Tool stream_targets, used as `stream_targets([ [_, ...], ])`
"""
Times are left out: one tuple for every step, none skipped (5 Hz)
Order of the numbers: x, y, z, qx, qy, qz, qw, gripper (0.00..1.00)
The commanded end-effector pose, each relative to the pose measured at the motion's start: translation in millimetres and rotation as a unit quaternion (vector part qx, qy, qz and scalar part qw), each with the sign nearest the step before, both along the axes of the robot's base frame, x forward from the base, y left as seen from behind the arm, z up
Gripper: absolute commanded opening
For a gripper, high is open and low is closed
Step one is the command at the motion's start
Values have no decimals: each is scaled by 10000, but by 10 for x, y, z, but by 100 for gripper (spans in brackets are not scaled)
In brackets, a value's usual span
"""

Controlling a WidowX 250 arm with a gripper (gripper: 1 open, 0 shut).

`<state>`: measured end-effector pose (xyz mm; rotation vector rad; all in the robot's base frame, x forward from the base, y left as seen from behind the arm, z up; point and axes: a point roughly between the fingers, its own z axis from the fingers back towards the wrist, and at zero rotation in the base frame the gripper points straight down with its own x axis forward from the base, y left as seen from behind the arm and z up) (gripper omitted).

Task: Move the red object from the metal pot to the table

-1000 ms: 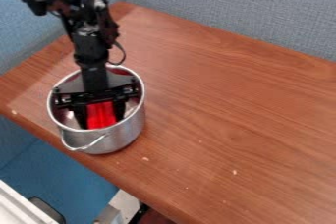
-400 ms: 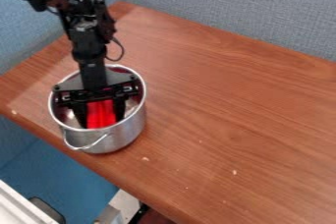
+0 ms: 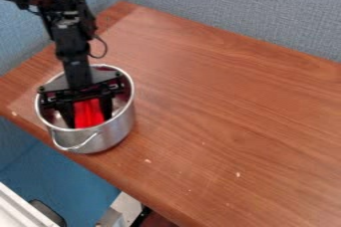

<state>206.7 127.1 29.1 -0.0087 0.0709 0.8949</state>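
We saw the table stretching beyond the pincer, which stood spread around the red object inside the metal pot; blue wall behind.

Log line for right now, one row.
gripper: down inside pot, around red bar | red bar: not lifted out | pot: near table left edge

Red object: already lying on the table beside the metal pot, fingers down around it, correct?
Not on the table. The camera view shows the red object inside the metal pot, which stands on the table; the fingers reach down around it there.
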Motion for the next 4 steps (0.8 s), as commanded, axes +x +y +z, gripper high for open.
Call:
stream_targets([
  [4, 26, -12, 10, -12, 141, 9999, 0],
  [-5, 11, -46, -27, 57, 202, 9998, 0],
  [-60, 2, -62, -58, 115, 223, 9997, 0],
  [-117, -11, -73, -94, 182, 234, 9995, 0],
])
